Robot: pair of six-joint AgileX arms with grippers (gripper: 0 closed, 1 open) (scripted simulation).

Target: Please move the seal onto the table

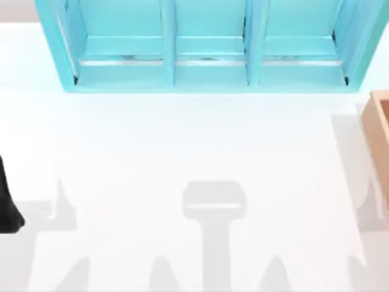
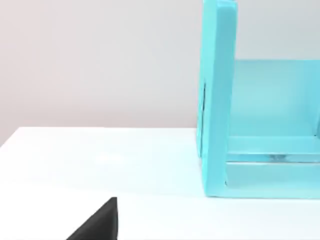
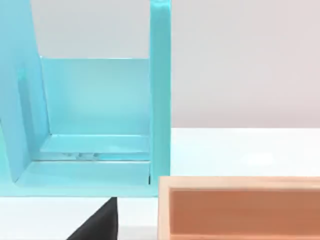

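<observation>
Black left arm sits parked at the table's left edge, its grip state impossible to tell; light-blue shelf stands behind, tan box right; seal unlocated; searching the box likely comes next.

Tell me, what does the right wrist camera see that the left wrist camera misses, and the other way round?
The right wrist view alone has the tan wooden box, standing just in front of the shelf's end wall. The left wrist view alone has a long bare stretch of table beside the shelf's other end, with nothing on it. Both share the light-blue shelf unit, the white table, the plain grey wall behind, and a black gripper tip at the picture's lower edge: the left gripper and the right gripper.
</observation>
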